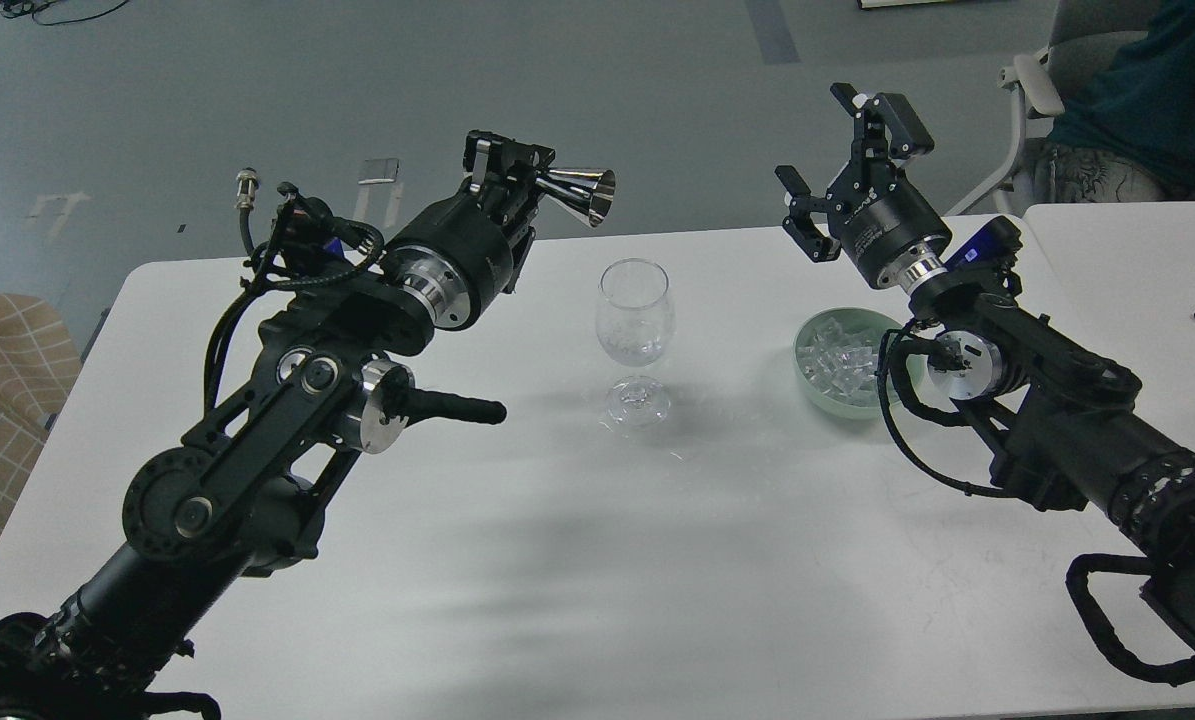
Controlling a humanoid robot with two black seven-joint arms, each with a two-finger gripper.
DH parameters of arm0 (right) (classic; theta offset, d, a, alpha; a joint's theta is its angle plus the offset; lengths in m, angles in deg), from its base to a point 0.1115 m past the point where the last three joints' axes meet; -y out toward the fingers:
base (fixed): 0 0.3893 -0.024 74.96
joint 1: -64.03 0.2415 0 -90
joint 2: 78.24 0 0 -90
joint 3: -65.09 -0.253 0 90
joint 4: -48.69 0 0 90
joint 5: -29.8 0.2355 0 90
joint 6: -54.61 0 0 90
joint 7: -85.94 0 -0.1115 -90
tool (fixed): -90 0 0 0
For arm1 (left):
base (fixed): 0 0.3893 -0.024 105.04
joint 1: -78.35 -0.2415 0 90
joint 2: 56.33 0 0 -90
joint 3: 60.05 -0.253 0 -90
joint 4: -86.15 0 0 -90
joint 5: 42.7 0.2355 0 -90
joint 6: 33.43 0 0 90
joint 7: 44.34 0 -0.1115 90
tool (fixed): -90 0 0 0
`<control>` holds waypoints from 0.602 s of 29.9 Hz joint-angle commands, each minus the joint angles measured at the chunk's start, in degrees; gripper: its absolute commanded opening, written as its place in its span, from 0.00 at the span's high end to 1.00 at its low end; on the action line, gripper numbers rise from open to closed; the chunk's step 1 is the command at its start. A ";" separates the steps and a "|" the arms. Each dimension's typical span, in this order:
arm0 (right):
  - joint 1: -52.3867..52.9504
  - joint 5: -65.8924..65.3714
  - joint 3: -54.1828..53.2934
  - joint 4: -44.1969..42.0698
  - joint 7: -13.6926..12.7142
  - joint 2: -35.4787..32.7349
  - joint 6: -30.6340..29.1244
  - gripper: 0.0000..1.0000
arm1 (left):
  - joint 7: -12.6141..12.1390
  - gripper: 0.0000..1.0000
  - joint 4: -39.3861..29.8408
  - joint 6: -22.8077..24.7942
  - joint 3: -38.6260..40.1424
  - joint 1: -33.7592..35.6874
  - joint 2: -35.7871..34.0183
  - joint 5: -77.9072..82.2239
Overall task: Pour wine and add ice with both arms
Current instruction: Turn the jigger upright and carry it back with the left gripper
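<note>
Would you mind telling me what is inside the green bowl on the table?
The green bowl holds a heap of clear ice cubes. Its right side is covered by the right arm, so the contents there cannot be seen.

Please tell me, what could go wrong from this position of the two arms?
1. The left gripper holds a metal jigger tipped sideways above and left of the wine glass; liquid could miss the bowl and spill on the table.
2. The right gripper is open above the green bowl of ice; its arm partly hides the bowl and might knock it.
</note>
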 commanded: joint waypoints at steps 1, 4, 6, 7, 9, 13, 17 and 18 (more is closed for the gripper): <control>0.02 0.00 0.00 0.00 0.00 0.00 0.01 0.00 | 0.00 1.00 -0.96 0.11 -0.31 0.58 -0.25 0.70; 0.02 0.00 0.00 0.00 0.00 0.00 0.01 0.00 | 0.00 1.00 -1.05 0.11 -0.13 0.67 -0.25 0.53; 0.02 0.00 0.00 0.00 0.00 0.00 0.01 0.00 | 0.00 1.00 -1.05 -0.06 0.74 0.41 -0.17 -0.52; 0.02 0.00 0.00 0.00 0.00 0.00 0.10 0.00 | 0.00 1.00 -1.05 -0.41 1.10 0.23 0.01 -0.97; 0.02 0.00 0.00 0.00 0.00 0.09 0.01 0.00 | 0.00 1.00 -0.96 -0.59 3.89 -0.82 0.10 -7.52; 0.11 0.00 0.00 0.09 0.00 0.09 0.02 0.00 | 0.00 1.00 -0.53 -0.33 11.54 -4.86 0.36 -19.14; 0.02 0.00 0.00 0.00 0.00 0.09 0.10 0.00 | 0.00 1.00 -0.35 0.20 19.02 -9.25 0.36 -28.73; 0.02 0.00 0.00 0.09 0.00 0.09 0.02 0.00 | 0.00 1.00 -0.35 0.29 20.07 -9.96 0.45 -30.05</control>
